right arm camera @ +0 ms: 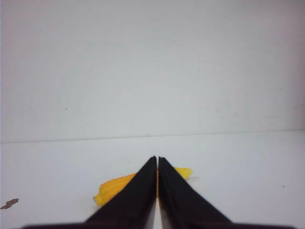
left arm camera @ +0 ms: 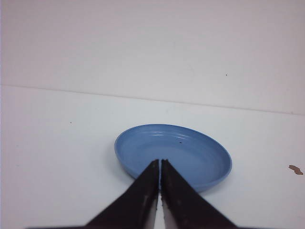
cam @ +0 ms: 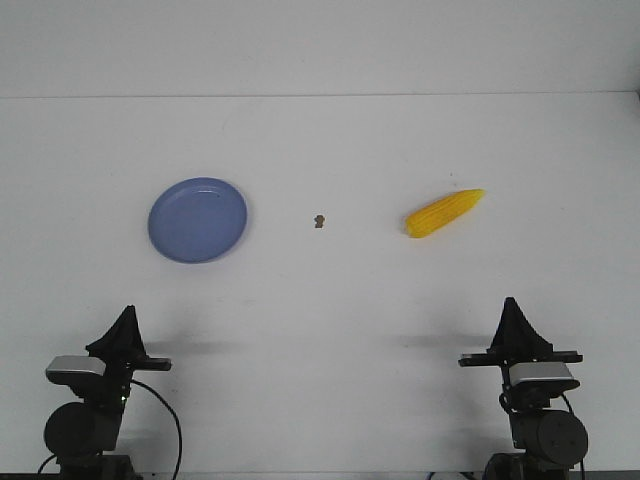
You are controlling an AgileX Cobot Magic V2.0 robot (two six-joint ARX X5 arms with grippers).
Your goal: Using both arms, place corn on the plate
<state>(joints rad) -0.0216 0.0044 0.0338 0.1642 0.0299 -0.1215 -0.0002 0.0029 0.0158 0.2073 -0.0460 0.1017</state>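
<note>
Ahead of the left pincer (cam: 126, 312), well apart from it, the plate (cam: 198, 220) lies flat on the white table (cam: 320, 290); that pincer's fingers are pressed together, nothing between them. Ahead of the right pincer (cam: 510, 303), likewise pressed together and holding nothing, the corn (cam: 443, 212) lies on the table, clear of the plate, its thin end pointing away to the right. A brown speck (cam: 319, 220) sits between plate and corn. A plain white wall (cam: 320, 45) backs the table.
</note>
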